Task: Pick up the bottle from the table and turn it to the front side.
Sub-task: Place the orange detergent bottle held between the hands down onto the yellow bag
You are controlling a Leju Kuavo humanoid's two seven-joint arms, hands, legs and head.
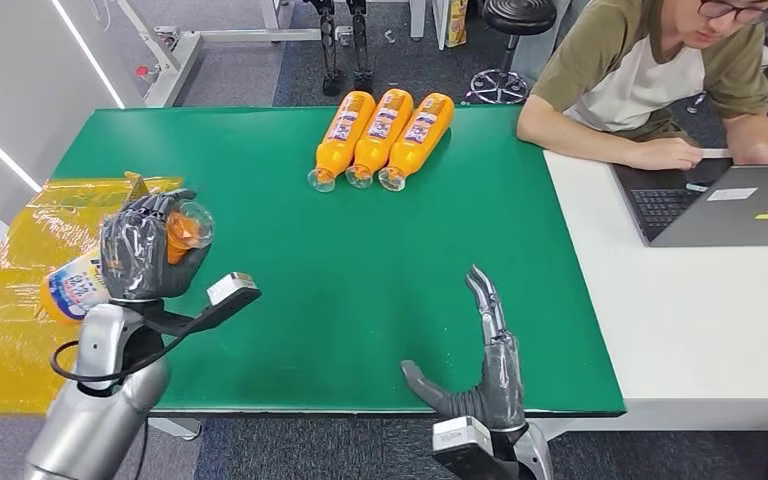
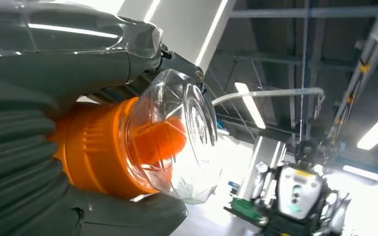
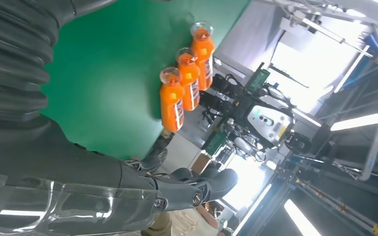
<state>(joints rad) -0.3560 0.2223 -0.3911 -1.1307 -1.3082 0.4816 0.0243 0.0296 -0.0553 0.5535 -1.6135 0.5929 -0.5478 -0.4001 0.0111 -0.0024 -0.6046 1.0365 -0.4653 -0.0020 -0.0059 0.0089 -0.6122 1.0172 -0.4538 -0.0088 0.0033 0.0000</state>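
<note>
Mid-turn: left hand grips bottle aloft, clear cap end toward camera; right hand empty, fingers spread. Next: rotate label frontward

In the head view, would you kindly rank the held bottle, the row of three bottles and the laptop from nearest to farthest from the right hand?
From the right hand, at the table's near edge:
1. Row of three bottles, lying at the far edge of the green table.
2. Laptop, on the white desk at the far right.
3. Held bottle, in the left hand at the left.
</note>
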